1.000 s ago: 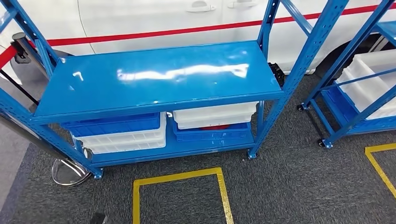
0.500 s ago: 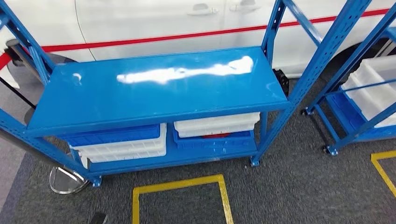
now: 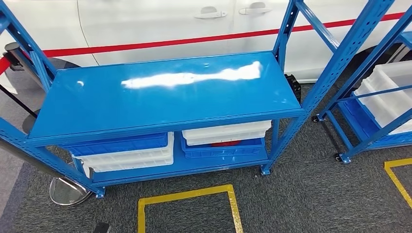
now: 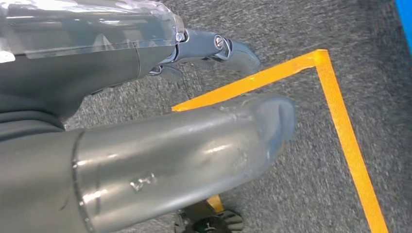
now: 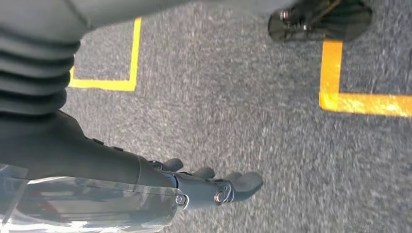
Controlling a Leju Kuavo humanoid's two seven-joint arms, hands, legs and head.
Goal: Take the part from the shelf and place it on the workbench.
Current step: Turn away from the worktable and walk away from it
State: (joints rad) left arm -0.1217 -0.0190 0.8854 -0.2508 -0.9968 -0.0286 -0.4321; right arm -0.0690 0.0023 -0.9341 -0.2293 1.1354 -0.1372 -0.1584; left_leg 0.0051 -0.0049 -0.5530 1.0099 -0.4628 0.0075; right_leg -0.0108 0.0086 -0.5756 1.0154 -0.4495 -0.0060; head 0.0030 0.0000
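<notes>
Both hands hang empty over the carpet, in front of a blue shelf.

Head view: the blue shelf [image 3: 165, 94] stands before a white car [image 3: 160, 24], its top board bare and glossy. On the lower board sit a blue bin [image 3: 119, 143] over a white bin [image 3: 128, 156], and beside them a white bin [image 3: 226, 132] over another blue bin [image 3: 223, 148], with something red [image 3: 224, 143] showing between those two; whether that is the part cannot be told. A yellow taped square [image 3: 187, 204] marks the grey carpet [image 3: 301, 194] just before the shelf. Left wrist view: the left hand [image 4: 194, 97] hangs above the carpet beside yellow tape [image 4: 340, 131], thumb and fingers stretched out and apart, holding and touching nothing. Right wrist view: the right hand [image 5: 204, 187] hangs likewise, fingers loosely extended, nothing in them, near yellow tape [image 5: 359, 102].
</notes>
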